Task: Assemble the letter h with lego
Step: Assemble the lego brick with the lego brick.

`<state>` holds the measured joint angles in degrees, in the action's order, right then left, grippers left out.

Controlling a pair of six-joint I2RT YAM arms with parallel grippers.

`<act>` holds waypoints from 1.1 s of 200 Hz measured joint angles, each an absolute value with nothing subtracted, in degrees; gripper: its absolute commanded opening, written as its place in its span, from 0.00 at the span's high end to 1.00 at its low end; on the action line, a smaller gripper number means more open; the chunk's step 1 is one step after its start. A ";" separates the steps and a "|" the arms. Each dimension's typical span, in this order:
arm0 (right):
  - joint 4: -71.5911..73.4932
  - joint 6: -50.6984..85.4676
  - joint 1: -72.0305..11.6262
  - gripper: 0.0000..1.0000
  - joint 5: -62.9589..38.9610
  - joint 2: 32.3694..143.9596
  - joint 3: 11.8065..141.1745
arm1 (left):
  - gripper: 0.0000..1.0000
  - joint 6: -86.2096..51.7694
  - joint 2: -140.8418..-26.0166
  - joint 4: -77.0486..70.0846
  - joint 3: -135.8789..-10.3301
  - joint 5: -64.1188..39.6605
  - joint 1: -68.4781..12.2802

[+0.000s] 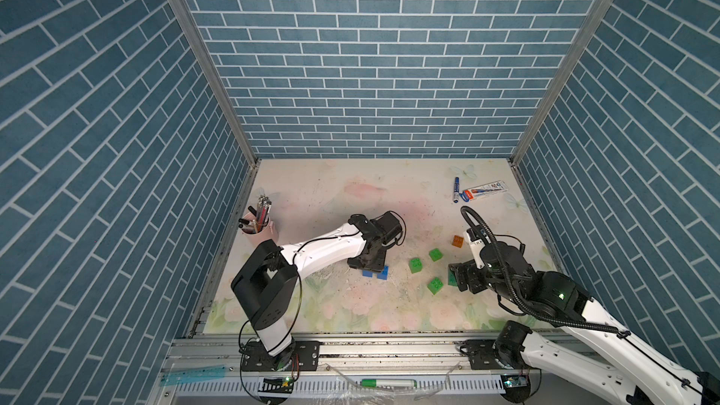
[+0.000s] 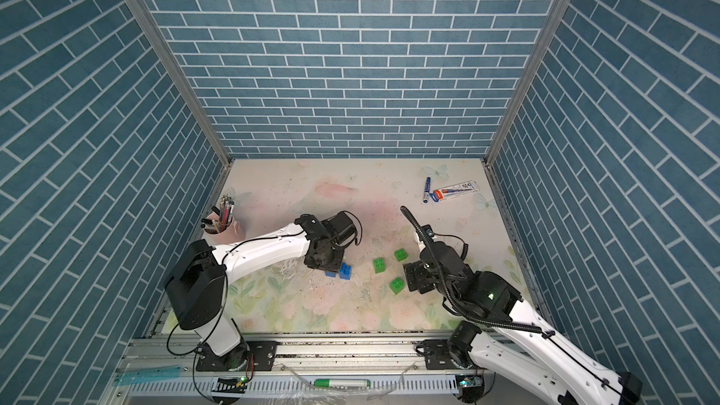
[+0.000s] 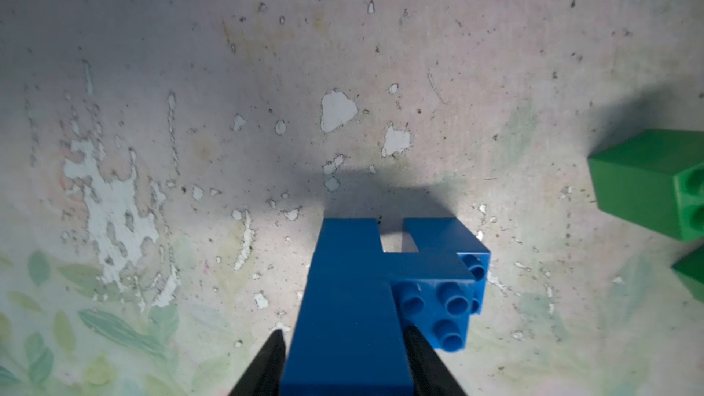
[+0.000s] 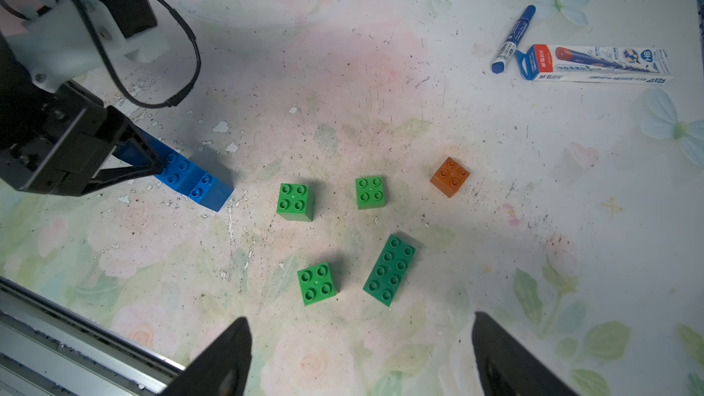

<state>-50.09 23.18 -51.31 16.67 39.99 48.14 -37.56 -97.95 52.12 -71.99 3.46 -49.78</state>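
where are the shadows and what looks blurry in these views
Left wrist view: the blue build throws a dark shadow on the mat beyond it, everything slightly soft. Right wrist view: green bricks sharp with short shadows, the right gripper blurred near the lens. Both top views: even light, no glare.

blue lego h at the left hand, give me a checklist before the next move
1. blue lego h, stem, bridge and short leg joined: ok
2. left hand free of the stem: cannot tell, fingers flank it closely
3. right hand open and empty: ok
4. nearest green brick apart from the h: ok
5. h lying flat on the table: cannot tell
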 measured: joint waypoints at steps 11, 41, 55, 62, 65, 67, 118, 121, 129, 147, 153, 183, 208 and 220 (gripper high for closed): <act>-50.09 23.18 -51.31 0.10 16.67 40.03 48.14 | 0.42 -37.36 -98.04 52.51 -72.03 3.44 -49.76; -50.09 23.18 -51.31 0.10 16.67 40.10 48.14 | 0.31 -36.93 -98.00 53.36 -72.16 3.84 -49.52; -50.09 23.18 -51.31 0.10 16.69 40.29 48.14 | 0.26 -36.51 -98.00 53.82 -72.58 3.90 -49.36; -50.09 23.18 -51.31 0.10 16.69 40.40 48.14 | 0.25 -36.36 -97.97 53.95 -72.88 3.92 -49.34; -50.09 23.18 -51.31 0.10 16.69 40.47 48.14 | 0.25 -36.34 -97.93 53.95 -72.99 3.95 -49.34; -50.09 23.18 -51.31 0.10 16.69 40.53 48.14 | 0.23 -36.34 -97.89 53.93 -73.10 3.90 -49.30; -50.06 23.18 -51.31 0.10 16.69 40.66 47.94 | 0.10 -35.55 -90.67 49.32 -71.99 3.49 -49.32; -50.06 23.18 -51.31 0.10 16.69 40.66 47.90 | 0.09 -35.66 -89.91 48.69 -71.46 3.38 -49.34; -50.06 23.16 -51.31 0.10 16.69 40.66 47.81 | 0.07 -35.75 -87.64 46.63 -69.43 3.29 -49.58; -50.06 23.18 -51.31 0.10 16.69 40.73 47.81 | 0.03 -36.64 -83.09 42.78 -63.94 3.81 -50.81; -50.06 23.18 -51.31 0.10 16.69 40.80 47.81 | 0.03 -36.84 -81.97 41.65 -62.24 4.27 -51.68; -50.04 23.16 -51.31 0.10 16.69 41.34 47.81 | 0.01 -38.00 -77.73 35.27 -53.82 8.45 -57.80; -50.04 23.18 -51.31 0.10 16.69 41.39 47.81 | 0.01 -39.09 -74.41 30.81 -48.18 11.86 -59.46; -50.04 23.18 -51.31 0.10 16.71 41.41 47.81 | 0.01 -39.44 -72.77 28.82 -46.04 13.87 -59.46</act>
